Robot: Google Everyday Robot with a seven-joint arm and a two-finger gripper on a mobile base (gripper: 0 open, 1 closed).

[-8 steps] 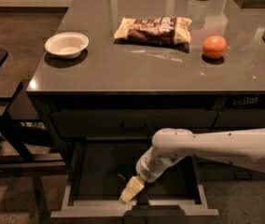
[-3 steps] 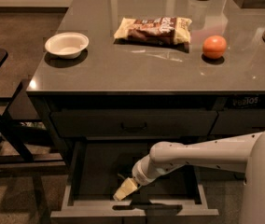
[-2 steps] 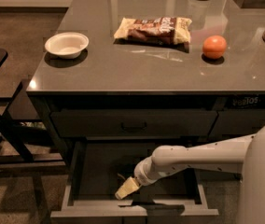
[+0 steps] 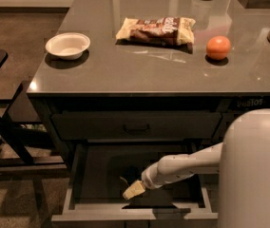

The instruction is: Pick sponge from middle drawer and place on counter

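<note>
Gripper (image 4: 134, 190) low in middle drawer (image 4: 93, 175), front-centre | jaws: you cannot tell open or closed | sponge (image 4: 130, 173) likely the dark patch on drawer floor just behind the tip, long axis unreadable | you would reach slightly deeper; desk (image 4: 139, 68) lies above.

Dim light, glare on counter (image 4: 125, 70), end effector (image 4: 134, 190) in shadowed middle drawer (image 4: 101, 175)

Middle drawer (image 4: 101, 175) front cropped, end effector (image 4: 134, 190) inside

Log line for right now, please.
hand: low inside open middle drawer, near front | sponge: cannot tell | counter: bowl, snack bag, orange
</note>
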